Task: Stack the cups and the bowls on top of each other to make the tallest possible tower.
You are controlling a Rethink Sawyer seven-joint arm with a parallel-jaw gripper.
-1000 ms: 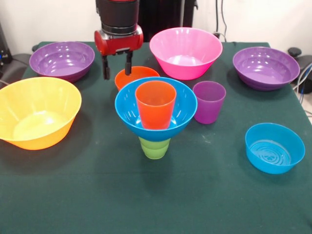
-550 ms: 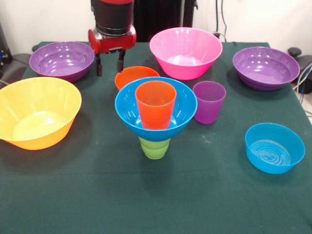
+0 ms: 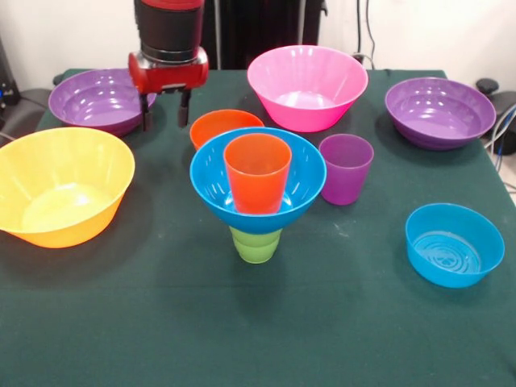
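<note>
The tower stands mid-table: a green cup (image 3: 255,244) carries a medium blue bowl (image 3: 211,187), and an orange cup (image 3: 258,172) stands upright inside that bowl. Just behind it, a small orange bowl (image 3: 219,124) rests on the cloth, partly hidden by the blue bowl's rim. My gripper (image 3: 165,119) hangs open and empty to the left of the small orange bowl, beside the left purple bowl (image 3: 102,98) and clear of both. A purple cup (image 3: 346,168) stands to the right of the tower.
A large yellow-orange bowl (image 3: 60,185) sits at the left and a large pink bowl (image 3: 306,85) at the back centre. A second purple bowl (image 3: 439,111) is at the back right, and a small shallow blue bowl (image 3: 454,243) lies at the front right.
My gripper has moved left, away from the rim of the small orange bowl, staying open. The cups and bowls have not moved.
</note>
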